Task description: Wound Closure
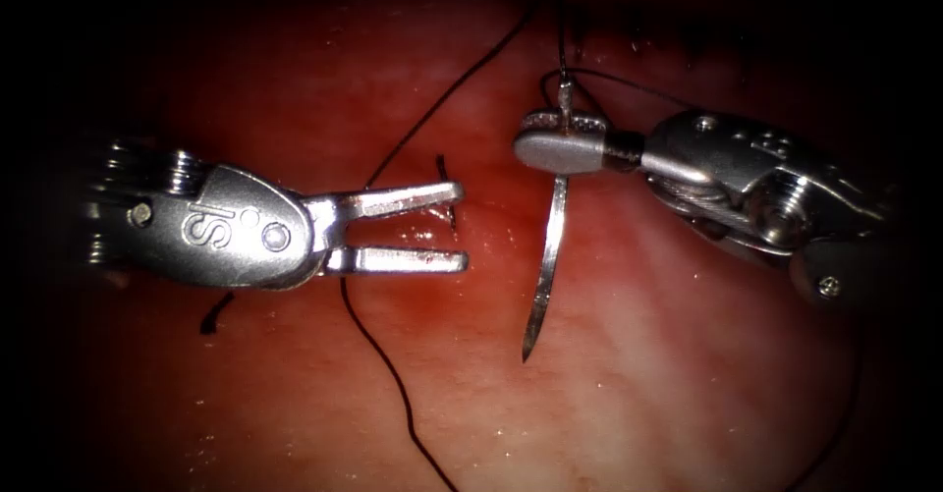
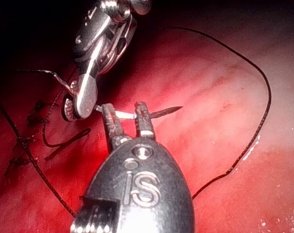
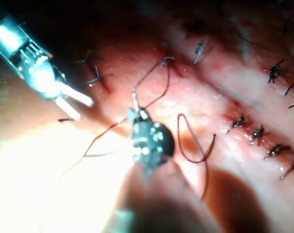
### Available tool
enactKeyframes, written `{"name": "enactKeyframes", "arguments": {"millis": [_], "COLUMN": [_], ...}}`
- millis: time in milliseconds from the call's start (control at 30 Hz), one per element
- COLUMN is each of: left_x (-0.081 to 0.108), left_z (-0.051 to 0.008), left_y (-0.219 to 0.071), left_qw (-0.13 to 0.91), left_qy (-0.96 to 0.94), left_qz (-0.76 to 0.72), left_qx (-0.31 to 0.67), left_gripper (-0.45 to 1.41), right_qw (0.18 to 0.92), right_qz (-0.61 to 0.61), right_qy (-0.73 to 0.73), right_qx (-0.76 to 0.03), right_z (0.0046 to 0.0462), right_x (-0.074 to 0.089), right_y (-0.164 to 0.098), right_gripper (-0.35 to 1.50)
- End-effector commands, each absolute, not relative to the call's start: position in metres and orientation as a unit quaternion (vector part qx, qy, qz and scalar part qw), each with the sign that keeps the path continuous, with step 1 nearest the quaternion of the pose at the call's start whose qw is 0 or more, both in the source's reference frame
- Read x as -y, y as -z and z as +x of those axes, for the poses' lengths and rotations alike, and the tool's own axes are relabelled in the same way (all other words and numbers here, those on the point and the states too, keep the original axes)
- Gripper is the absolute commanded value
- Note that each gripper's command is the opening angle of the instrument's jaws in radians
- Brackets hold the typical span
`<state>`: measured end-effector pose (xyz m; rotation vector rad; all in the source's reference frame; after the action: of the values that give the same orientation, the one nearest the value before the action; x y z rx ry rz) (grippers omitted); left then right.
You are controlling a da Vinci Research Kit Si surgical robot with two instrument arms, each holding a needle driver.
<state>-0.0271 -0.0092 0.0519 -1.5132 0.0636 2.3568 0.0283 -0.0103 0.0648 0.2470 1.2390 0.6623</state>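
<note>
Hanging free above the tissue (image 1: 688,374), the curved needle (image 1: 550,256) is clamped near its thread end by the right tool (image 1: 558,148), whose jaws are closed tight across it. In the endoscope view the needle's body runs downward from the jaws, its sharp tip pointing down and clear of the tissue, not in it. The short swaged end stands up above the jaws, where the dark thread (image 1: 442,94) leaves it.

Across from it, on the left, the left tool (image 1: 432,229) holds its jaws moderately apart in a narrow fork, gripping nothing. Its upper jaw tip lies just beside a short dark stitch end (image 1: 445,183) standing at the cut, where red fluid (image 1: 432,296) pools under the lower jaw. The thread passes behind the left tool's jaws, running from the upper tissue down toward the near edge of the endoscope view.

From the left wrist view, the left tool's (image 2: 127,119) parted jaws sit in front of the needle (image 2: 164,112), with its point jutting past them; whether they touch it cannot be told. The right wrist view shows the right tool (image 3: 137,116) with thread (image 3: 195,145) looping beside it, and rows of finished stitches (image 3: 256,132) on the tissue beyond.
</note>
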Motion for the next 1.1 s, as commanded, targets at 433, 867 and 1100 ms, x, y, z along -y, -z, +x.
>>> {"name": "enactKeyframes", "arguments": {"millis": [433,867,1100], "left_x": [0.013,0.013,0.012], "left_z": [-0.0297,-0.031,-0.0304], "left_y": [-0.061,-0.066,-0.068], "left_qw": [0.175,0.196,0.212], "left_qy": [-0.897,-0.915,-0.914], "left_qz": [-0.404,-0.346,-0.34], "left_qx": [0.038,0.065,0.063], "left_gripper": [-0.15,-0.18,-0.16], "right_qw": [0.748,0.728,0.726], "right_qz": [-0.074,-0.156,-0.184], "right_qy": [-0.038,0.022,0.036], "right_qx": [-0.658,-0.667,-0.662], "right_z": [0.0293,0.029,0.029], "right_x": [0.009,0.007,0.007], "right_y": [-0.069,-0.069,-0.07], "right_gripper": [-0.35,-0.35,-0.35]}}
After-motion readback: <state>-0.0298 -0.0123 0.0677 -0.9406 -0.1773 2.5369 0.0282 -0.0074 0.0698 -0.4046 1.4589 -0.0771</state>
